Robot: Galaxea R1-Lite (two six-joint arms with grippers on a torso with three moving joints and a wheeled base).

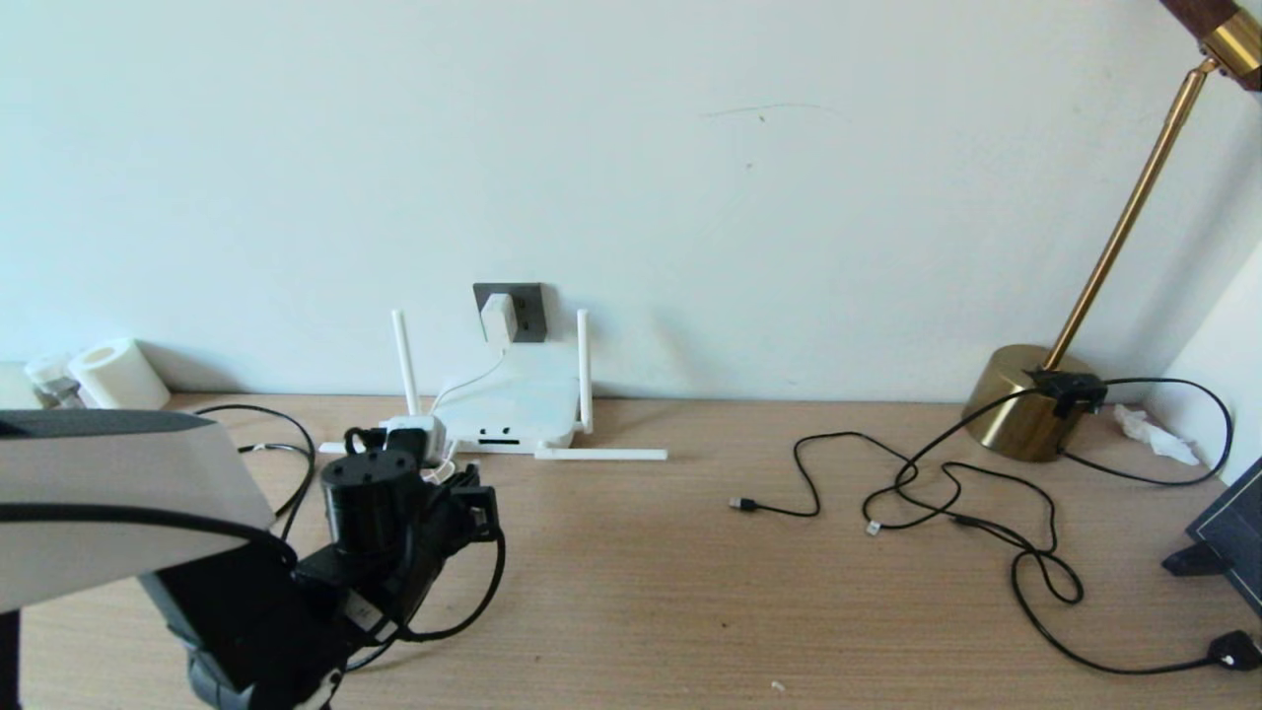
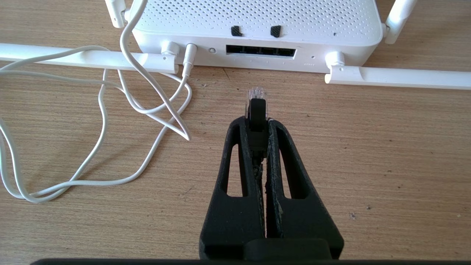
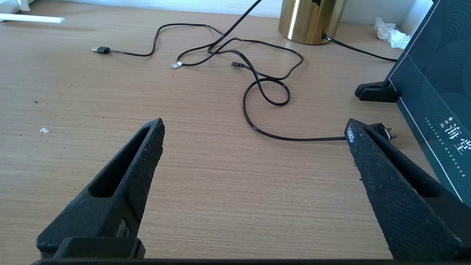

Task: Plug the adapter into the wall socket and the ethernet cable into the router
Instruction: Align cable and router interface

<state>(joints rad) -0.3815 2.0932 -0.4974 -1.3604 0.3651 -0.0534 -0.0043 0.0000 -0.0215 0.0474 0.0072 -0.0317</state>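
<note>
Before router (image 2: 257, 33) ports, ethernet cable (image 2: 256, 110)

dark teal box (image 3: 438, 73) — white characters "海堂"

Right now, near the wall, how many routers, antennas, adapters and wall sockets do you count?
router: 1
antennas: 4
adapter: 1
wall socket: 1
Total: 7

Adapter (image 1: 499, 317) in wall socket (image 1: 525, 311), behind router (image 1: 513, 406); ethernet cable (image 2: 257, 106) plug just before router.
</note>
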